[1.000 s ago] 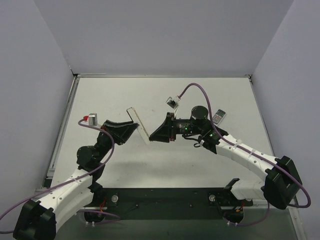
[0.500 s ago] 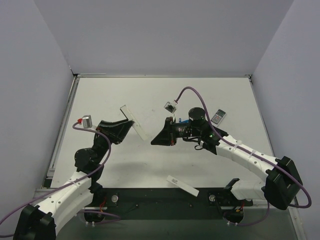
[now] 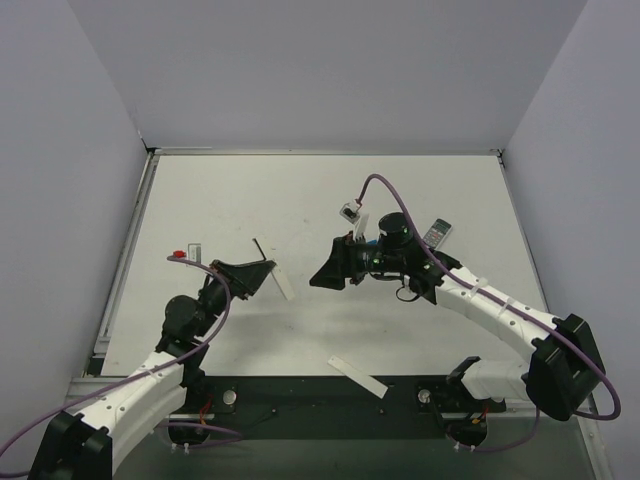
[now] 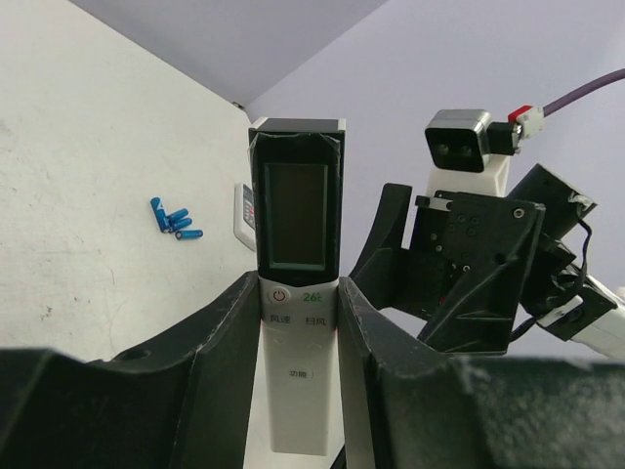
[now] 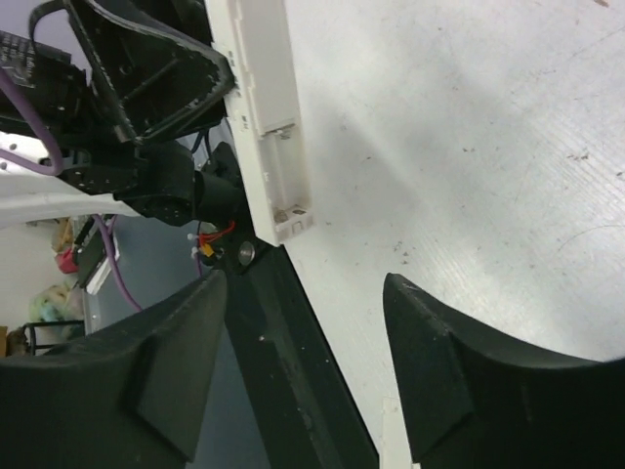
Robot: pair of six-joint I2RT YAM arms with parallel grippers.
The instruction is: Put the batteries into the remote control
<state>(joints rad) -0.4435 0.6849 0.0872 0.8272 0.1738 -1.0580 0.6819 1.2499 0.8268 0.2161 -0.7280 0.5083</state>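
Top external: back cover (image 3: 357, 376) now off, lying on table (image 3: 250, 190); right gripper (image 5: 308, 362) has opened wide, empty. Left gripper (image 4: 299, 322) clamps remote control (image 4: 296, 210); batt bay (image 5: 276, 166) exposed, so batteries (image 4: 174, 221) next.

The remote control (image 3: 281, 286) is held slanted in the left gripper (image 3: 262, 272). The right gripper (image 3: 322, 272) is seen near it, not touching it. A thin white strip (image 3: 357, 376) is laid by the near edge of the table (image 3: 210, 190)

White remote control (image 5: 262, 107), back compartment open — tiny blue batteries (image 4: 174, 221) clustered together.
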